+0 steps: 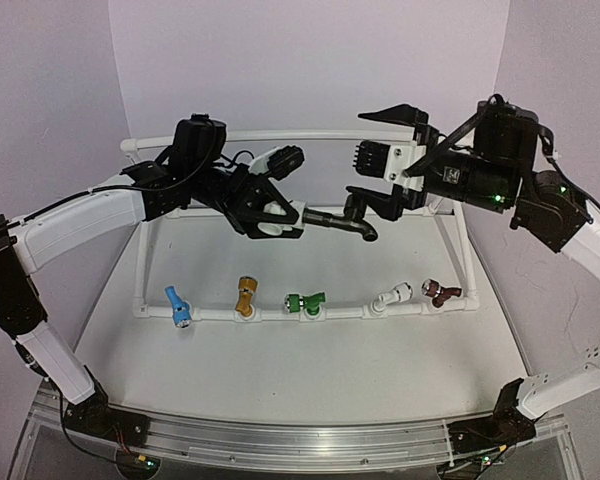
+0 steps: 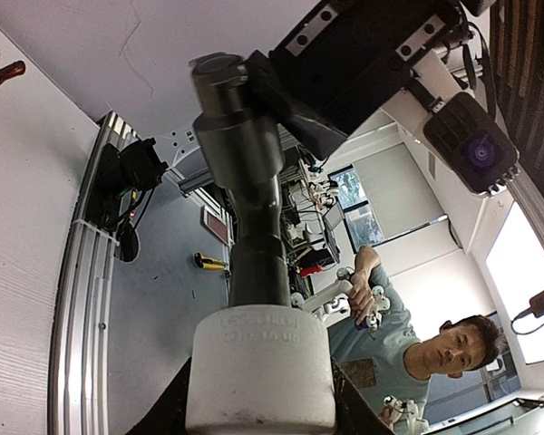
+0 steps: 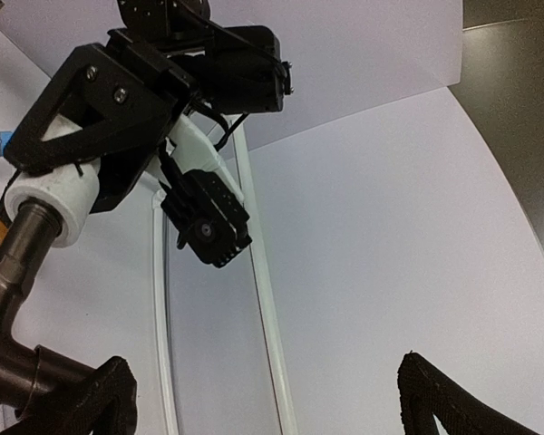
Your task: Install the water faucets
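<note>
Dark grey metal faucet w/ bent lever (image 1: 335, 220) hangs horizontal at centre of top view, above white pipe frame (image 1: 140, 270). Left gripper (image 1: 275, 215) is clenched on its white plastic fitting (image 1: 268, 225) at faucet's left end. Right gripper (image 1: 358, 155) has jaws spread wide; faucet's lever end sits against lower finger, not betw. both. Five other coloured faucets (image 1: 305, 302) line frame's front rail, lower centre.

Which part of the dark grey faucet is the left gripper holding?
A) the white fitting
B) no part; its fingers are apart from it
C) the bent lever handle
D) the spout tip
A: the left gripper clamps the white fitting on the end of the dark grey faucet.
</note>
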